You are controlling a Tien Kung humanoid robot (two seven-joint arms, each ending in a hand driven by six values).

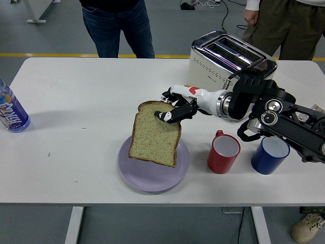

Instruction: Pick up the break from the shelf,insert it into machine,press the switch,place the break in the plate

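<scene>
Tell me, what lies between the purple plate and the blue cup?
In the head view, a red cup stands between the purple plate and the blue cup, apart from both, with bare white table on either side.

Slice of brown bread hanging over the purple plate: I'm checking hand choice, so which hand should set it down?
Right. The right hand already pinches the slice of brown bread by its top edge, directly above the round purple plate. No left arm is visible.

A single high head view looks forward and down over the white table (76, 91).
</scene>
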